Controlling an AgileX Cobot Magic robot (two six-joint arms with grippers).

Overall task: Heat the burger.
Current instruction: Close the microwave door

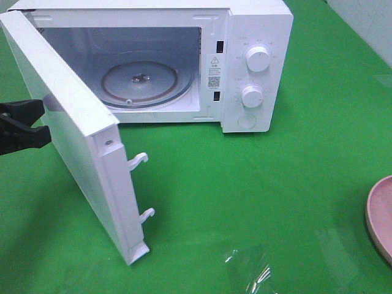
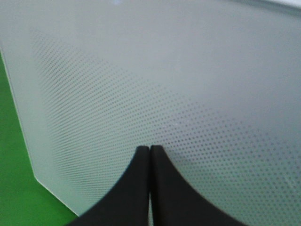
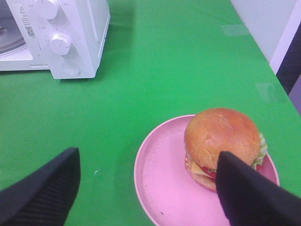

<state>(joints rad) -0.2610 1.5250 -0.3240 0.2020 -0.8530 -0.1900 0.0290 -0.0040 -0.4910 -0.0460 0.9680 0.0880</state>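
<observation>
Ext high: microwave [image 1: 245, 67] door [image 1: 73, 135] swung wide, glass turntable [image 1: 139, 82] bare; left gripper [image 1: 21, 125] by door's outer face.

L wrist: jaws clenched, empty, near door glass [image 2: 141, 84].

R wrist: right gripper [image 3: 148, 188] released, wide, above burger [image 3: 221, 141] on pink plate [image 3: 160, 179]. Centre over bun, descend, squeeze gently.

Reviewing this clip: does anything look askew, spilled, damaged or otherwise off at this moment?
Nothing stands out. The microwave door is swung wide, with the glass turntable seated flat and bare. The burger sits intact and upright on the pink plate, between the fingers of the open right gripper. The shut left gripper is at the door's outer face.
</observation>
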